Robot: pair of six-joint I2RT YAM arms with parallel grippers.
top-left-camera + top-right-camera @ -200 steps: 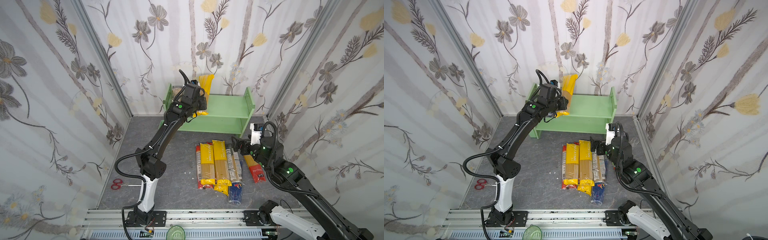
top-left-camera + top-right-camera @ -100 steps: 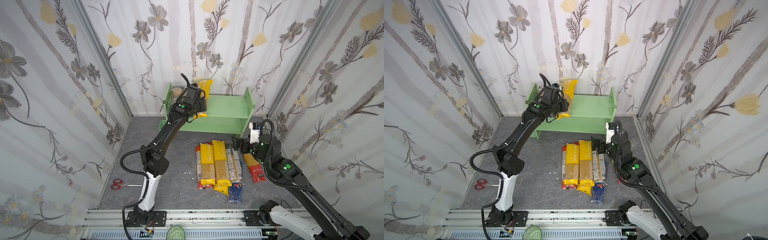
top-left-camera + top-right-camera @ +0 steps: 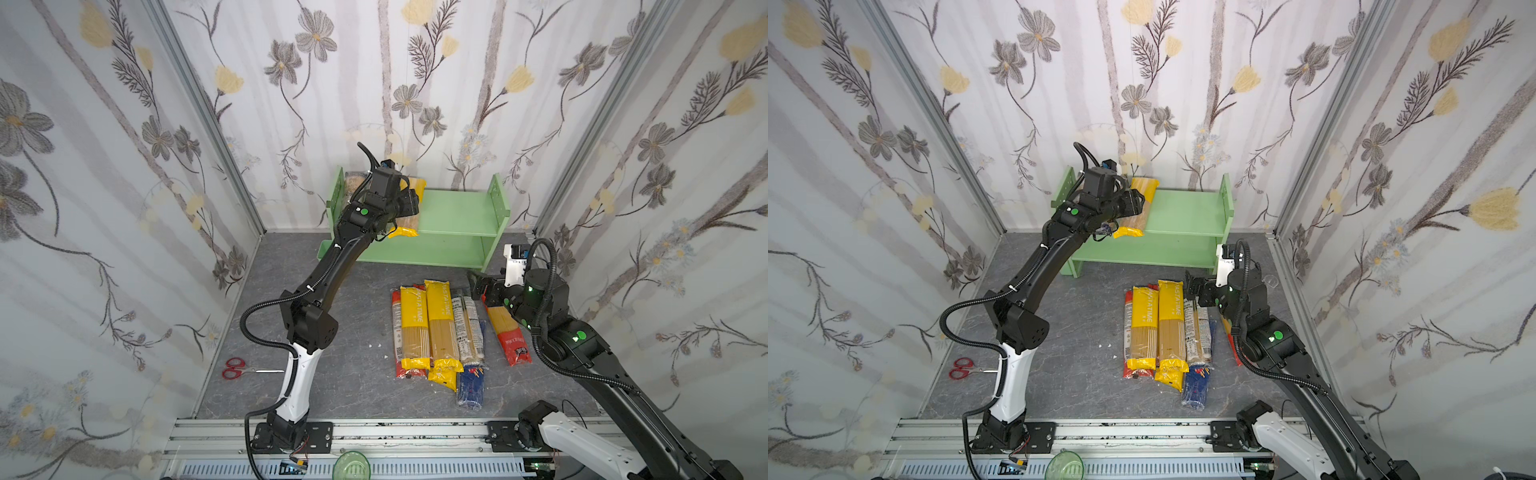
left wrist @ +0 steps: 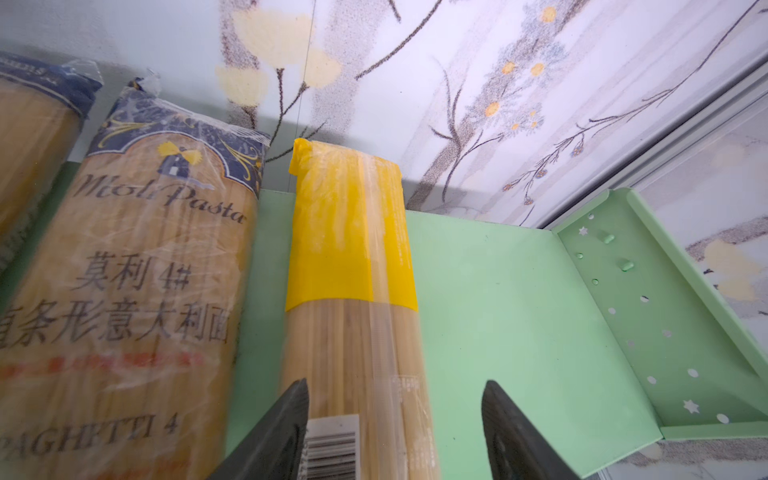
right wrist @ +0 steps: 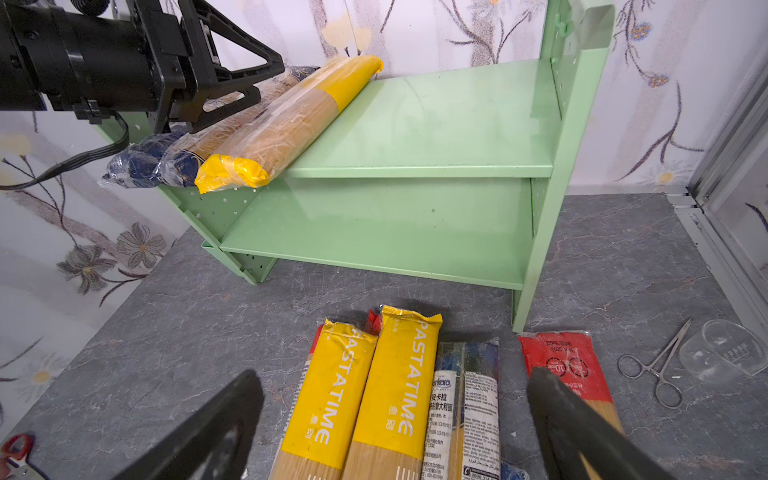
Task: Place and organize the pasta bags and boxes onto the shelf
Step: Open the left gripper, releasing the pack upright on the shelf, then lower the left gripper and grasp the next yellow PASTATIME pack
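The mint-green shelf stands against the back wall. A yellow-ended pasta bag lies on its top board, overhanging the front edge. Beside it lie two blue-ended bags. My left gripper straddles the yellow-ended bag, open, with a gap at one finger. On the floor are two yellow Pastatime bags, clear bags and a red-ended bag. My right gripper hovers open above them.
Red scissors lie at the floor's left edge. Small metal forceps and a clear cup sit right of the shelf. A green cup stands at the front rail. Flowered walls close in three sides.
The left gripper has laid the yellow-ended bag down from a tilted pose onto the top board and opened its jaws. The right gripper has stayed open over the pile.
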